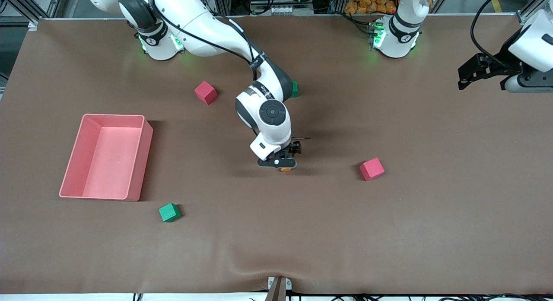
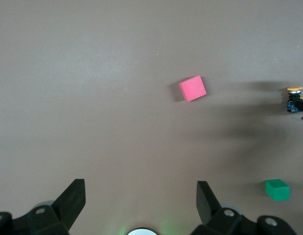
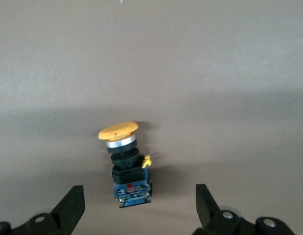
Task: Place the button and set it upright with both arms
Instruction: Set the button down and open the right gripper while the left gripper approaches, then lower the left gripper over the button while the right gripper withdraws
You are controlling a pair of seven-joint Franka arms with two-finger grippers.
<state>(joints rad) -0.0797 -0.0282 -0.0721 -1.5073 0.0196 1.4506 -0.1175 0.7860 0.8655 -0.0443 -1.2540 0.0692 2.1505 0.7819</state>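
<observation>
The button (image 3: 126, 164) lies on its side on the brown table, orange cap (image 3: 118, 131) at one end and black and blue body at the other. In the front view only its orange cap (image 1: 285, 168) shows, under the right gripper (image 1: 278, 163) near the table's middle. My right gripper (image 3: 139, 208) is open and low over it, one finger on each side of the body's end, not touching. My left gripper (image 1: 462, 80) is open and empty, held high over the left arm's end of the table. It also shows in the left wrist view (image 2: 140, 203), where the button (image 2: 294, 98) is small.
A pink bin (image 1: 139, 156) stands toward the right arm's end. One red cube (image 1: 372, 169) lies beside the button toward the left arm's end; another red cube (image 1: 205, 92) and a green cube (image 1: 294, 89) lie farther back. A second green cube (image 1: 169, 212) lies nearer.
</observation>
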